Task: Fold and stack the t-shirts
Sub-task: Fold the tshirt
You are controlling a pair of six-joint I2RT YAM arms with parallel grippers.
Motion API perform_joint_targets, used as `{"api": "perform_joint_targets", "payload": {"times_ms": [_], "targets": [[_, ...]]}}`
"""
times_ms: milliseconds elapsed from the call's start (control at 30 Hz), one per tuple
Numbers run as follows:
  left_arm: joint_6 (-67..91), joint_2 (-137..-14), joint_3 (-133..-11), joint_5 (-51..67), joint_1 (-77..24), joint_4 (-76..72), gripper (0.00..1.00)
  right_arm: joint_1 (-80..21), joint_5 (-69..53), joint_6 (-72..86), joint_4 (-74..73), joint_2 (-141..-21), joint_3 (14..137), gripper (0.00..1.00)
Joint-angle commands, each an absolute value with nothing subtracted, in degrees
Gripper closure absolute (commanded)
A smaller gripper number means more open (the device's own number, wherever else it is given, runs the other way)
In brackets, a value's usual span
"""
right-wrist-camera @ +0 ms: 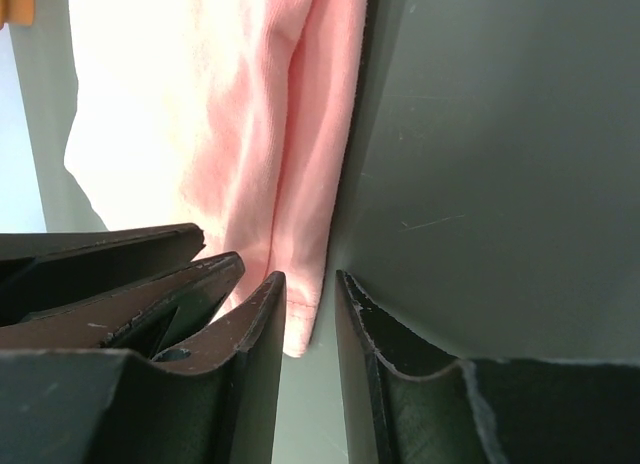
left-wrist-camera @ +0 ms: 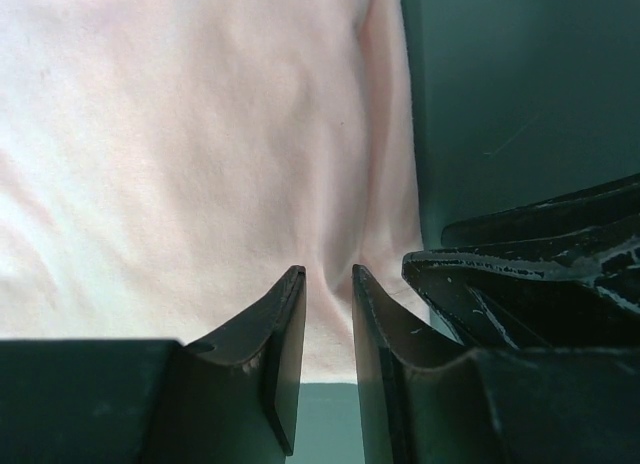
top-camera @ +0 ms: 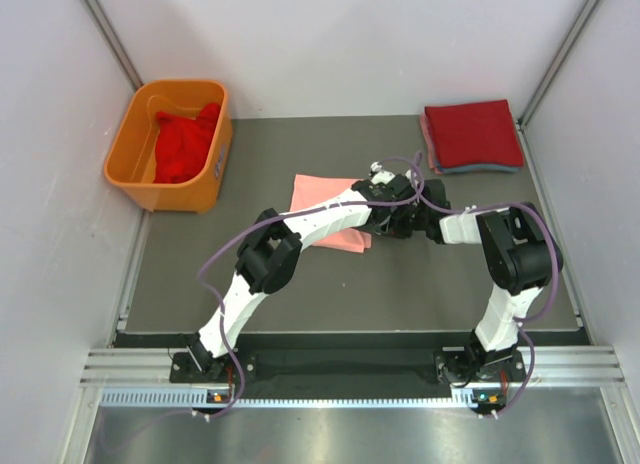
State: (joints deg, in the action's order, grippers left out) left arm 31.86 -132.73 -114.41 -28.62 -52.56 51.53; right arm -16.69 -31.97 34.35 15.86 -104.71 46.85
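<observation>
A salmon-pink t-shirt [top-camera: 325,199], folded into a rectangle, lies flat on the dark mat mid-table. Both grippers meet at its right edge. My left gripper [left-wrist-camera: 328,272] stands over the shirt's near right corner with its fingers a narrow gap apart; pink cloth [left-wrist-camera: 200,134] fills the gap at the tips and creases run toward it. My right gripper [right-wrist-camera: 310,276] is also narrowly open. The shirt's folded corner [right-wrist-camera: 300,324] lies against its left finger, with bare mat showing beside the right one. From above they sit close together: left gripper [top-camera: 385,219], right gripper [top-camera: 412,224].
A stack of folded t-shirts [top-camera: 470,132], red on top, lies at the back right corner. An orange tub [top-camera: 165,194] at the back left holds a crumpled red t-shirt [top-camera: 185,144]. White walls close in the mat [top-camera: 300,284] on three sides.
</observation>
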Motion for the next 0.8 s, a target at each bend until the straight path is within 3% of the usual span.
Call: {"api": "perform_joint_targets", "payload": {"times_ms": [0,133,300,500,767], "targets": [[32.08,-133.24,-116.63,-30.24,-52.65,52.82,0.69,-17.67,-29.44,33.05,15.38,-105.47,45.7,0.72],[31.73,-134.38,-116.54,-27.44,-52.65,51.51,0.71,-17.49,-29.18,33.05,15.03,-105.56,45.62,0.71],[31.46,-134.74,-116.54,-24.44,-52.65,49.84,1.0,-18.98,-29.27,34.01,16.08,-106.26,45.62,0.71],[32.43,-130.7,-114.61,-23.03,-52.65,47.47,1.0,-21.09,-28.57,36.03,18.28,-107.58,45.18,0.73],[33.66,-126.83,-111.8,-23.29,-52.65,45.35,1.0,-21.45,-30.49,40.69,27.41,-108.37,42.28,0.91]]}}
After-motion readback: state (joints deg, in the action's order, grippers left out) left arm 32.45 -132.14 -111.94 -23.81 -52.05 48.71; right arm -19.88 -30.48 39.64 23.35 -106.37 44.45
